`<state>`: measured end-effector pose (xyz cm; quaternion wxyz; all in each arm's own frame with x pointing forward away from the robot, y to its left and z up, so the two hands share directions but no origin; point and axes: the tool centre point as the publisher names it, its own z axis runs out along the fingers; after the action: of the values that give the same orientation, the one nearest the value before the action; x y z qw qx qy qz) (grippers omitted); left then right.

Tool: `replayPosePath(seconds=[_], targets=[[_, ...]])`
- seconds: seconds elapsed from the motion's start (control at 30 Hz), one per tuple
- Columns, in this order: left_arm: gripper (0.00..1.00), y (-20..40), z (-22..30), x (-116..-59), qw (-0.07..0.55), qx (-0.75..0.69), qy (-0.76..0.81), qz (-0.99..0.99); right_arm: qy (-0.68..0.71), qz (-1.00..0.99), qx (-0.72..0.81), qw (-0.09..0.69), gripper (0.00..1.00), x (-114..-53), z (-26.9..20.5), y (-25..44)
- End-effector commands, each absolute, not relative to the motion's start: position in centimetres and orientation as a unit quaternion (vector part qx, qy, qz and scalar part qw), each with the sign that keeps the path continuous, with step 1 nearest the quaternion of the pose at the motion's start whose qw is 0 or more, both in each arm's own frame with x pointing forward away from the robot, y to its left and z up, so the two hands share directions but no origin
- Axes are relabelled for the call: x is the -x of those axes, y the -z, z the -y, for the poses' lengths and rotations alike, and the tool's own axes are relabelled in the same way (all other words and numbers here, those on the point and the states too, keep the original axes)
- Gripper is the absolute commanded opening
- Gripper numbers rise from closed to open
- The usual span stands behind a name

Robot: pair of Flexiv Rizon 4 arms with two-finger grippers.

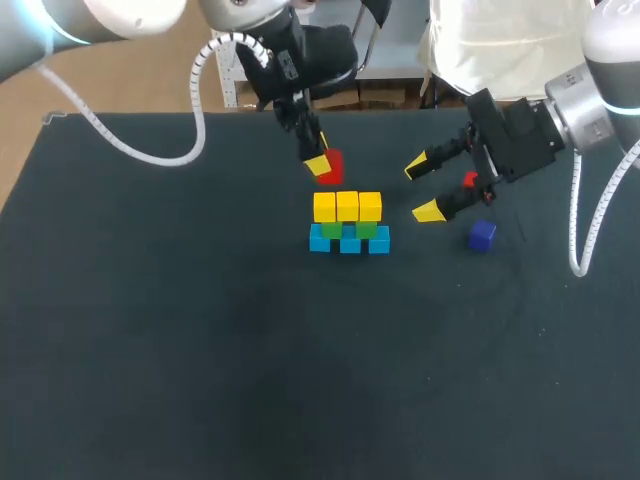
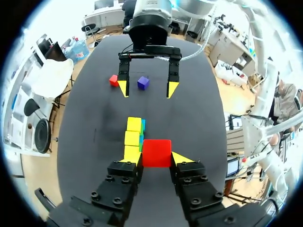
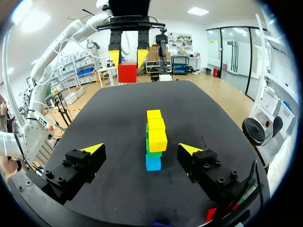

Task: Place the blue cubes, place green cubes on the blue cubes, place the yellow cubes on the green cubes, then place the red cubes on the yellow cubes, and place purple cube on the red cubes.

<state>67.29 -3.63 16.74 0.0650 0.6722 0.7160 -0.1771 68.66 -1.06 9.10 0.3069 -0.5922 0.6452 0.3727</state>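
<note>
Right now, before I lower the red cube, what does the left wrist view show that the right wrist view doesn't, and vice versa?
Only the left wrist view: the loose red cube and the purple cube lying whole on the table by the open right claw. Only the right wrist view: the layers side-on, a blue cube at the base and a green cube above it; the loose cubes are slivers at best there. Both: the yellow cubes on top, and the left claw shut on the held red cube.
</note>
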Motion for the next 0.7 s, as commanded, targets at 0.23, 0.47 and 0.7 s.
replayPosePath(seconds=[0.23,0.47,0.7], targets=[[0.0,-14.69,3.96,-67.35,0.055,-0.673,0.187,-0.714,-0.372,-0.646,0.592,0.307,1.0,-68.6,1.07,-9.14],[0.0,-14.69,3.96,-67.35,0.055,-0.673,0.187,-0.714,-0.372,-0.646,0.592,0.307,1.0,-68.6,1.07,-9.14],[0.0,-14.69,3.96,-67.35,0.055,-0.673,0.187,-0.714,-0.372,-0.646,0.592,0.307,1.0,-68.6,1.07,-9.14]])
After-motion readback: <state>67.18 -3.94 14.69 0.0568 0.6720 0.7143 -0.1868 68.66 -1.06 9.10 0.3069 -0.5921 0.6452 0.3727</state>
